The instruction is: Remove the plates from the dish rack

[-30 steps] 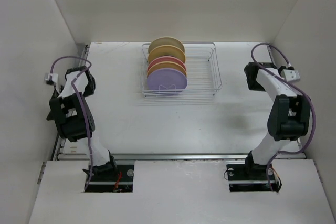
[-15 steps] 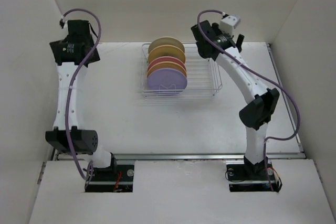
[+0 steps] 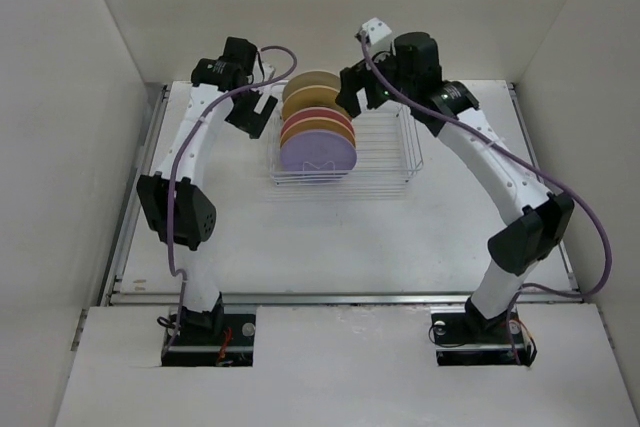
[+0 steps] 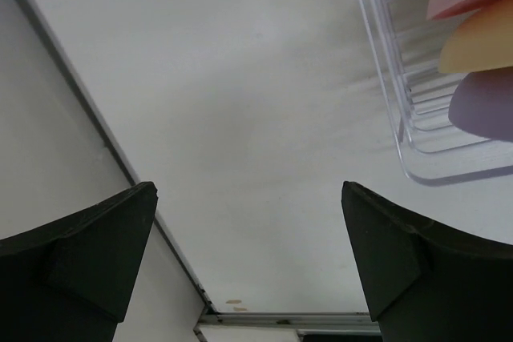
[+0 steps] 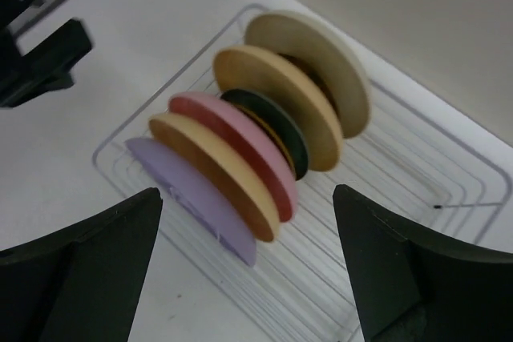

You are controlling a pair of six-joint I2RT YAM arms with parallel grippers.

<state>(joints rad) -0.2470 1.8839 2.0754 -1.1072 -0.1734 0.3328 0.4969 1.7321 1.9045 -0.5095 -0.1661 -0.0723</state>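
Pincers both gape wide: left pincer [image 4: 248, 190] beside the dish rack [image 3: 396, 147], right pincer [image 5: 247, 194] over its plates [image 5: 232, 143], at least 7, upright. Only the right wrist view shows the teal plate [image 5: 271, 118].

One wire dish rack [image 5: 405, 167], five large plates [image 5: 234, 148], at least one small teal plate [image 5: 275, 123] and one small orange plate.

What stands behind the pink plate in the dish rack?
Just the top edges of a small orange plate and a smaller dark teal plate show behind the pink plate. Their faces, and anything else in that gap, are covered.
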